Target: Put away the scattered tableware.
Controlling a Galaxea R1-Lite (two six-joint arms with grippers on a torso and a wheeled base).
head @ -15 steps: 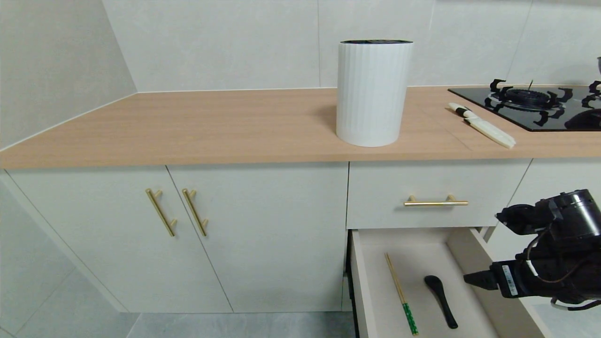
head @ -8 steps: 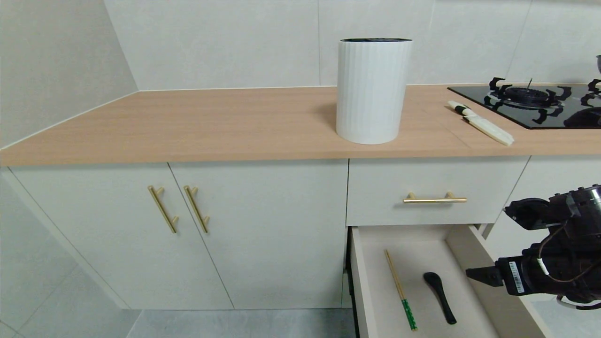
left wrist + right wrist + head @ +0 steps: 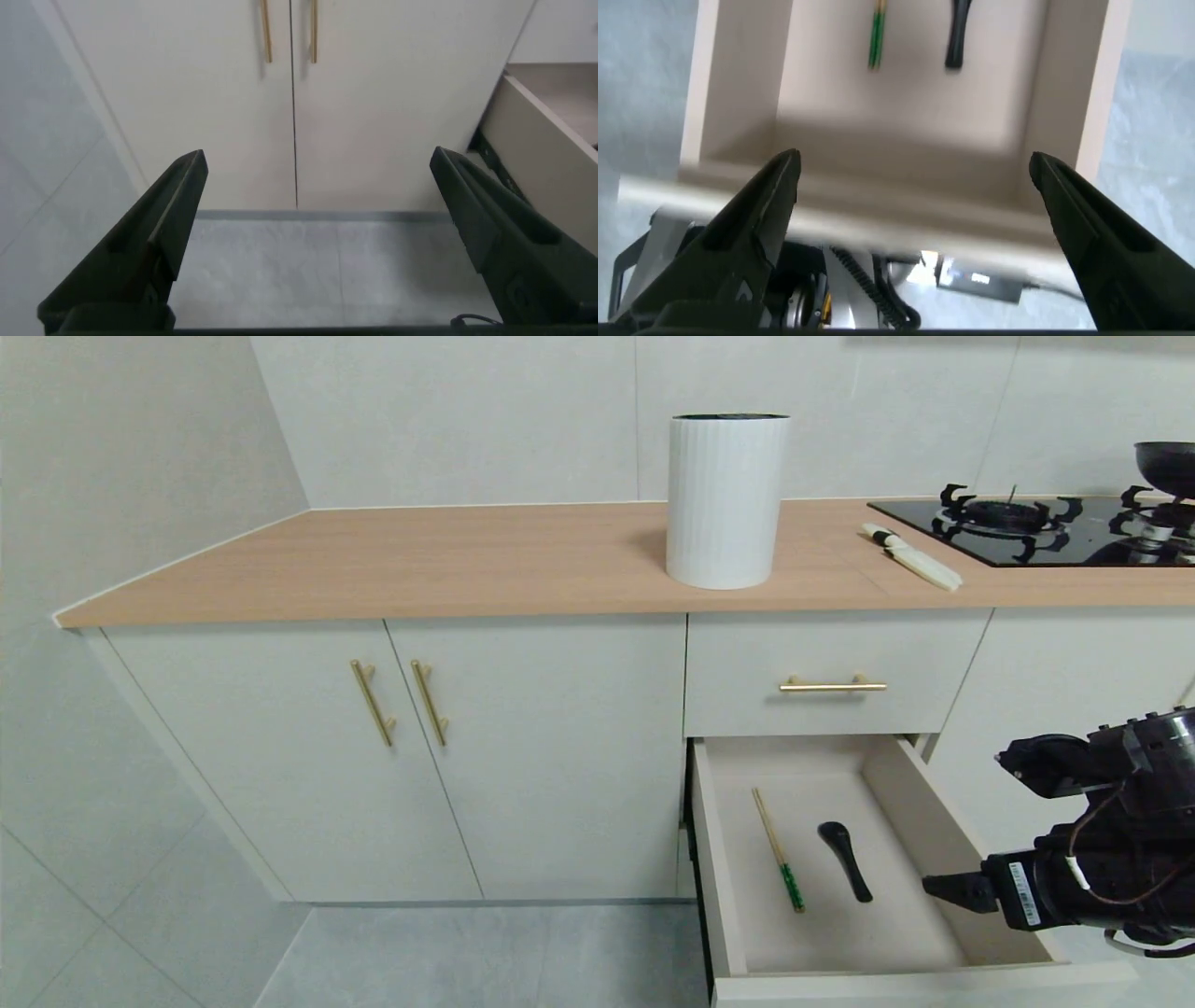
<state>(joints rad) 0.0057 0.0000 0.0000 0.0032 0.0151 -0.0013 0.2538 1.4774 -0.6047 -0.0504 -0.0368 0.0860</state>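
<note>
The lower drawer (image 3: 714, 859) stands pulled out, with a pair of green-tipped chopsticks (image 3: 773, 849) and a black spoon (image 3: 845, 859) lying inside. On the wooden countertop (image 3: 467, 560) a white-sheathed knife (image 3: 910, 555) lies between a tall white ribbed holder (image 3: 724, 499) and the stove. My right gripper (image 3: 913, 163) hangs open over the drawer's front edge (image 3: 831, 201), holding nothing; chopsticks (image 3: 875, 33) and spoon (image 3: 957, 33) lie beyond it. My left gripper (image 3: 318, 159) is open and empty, low over the floor facing the cabinet doors.
A black gas stove (image 3: 1027, 527) with a pot (image 3: 1167, 462) on it takes up the counter's right end. A shut drawer with a gold handle (image 3: 831, 686) sits above the open one. Double cabinet doors (image 3: 401, 705) lie to the left, and the open drawer's side (image 3: 542, 121) juts out.
The whole head picture has shifted: the camera has backed away, so the drawer's front edge and more floor show. The things themselves have not visibly moved.
</note>
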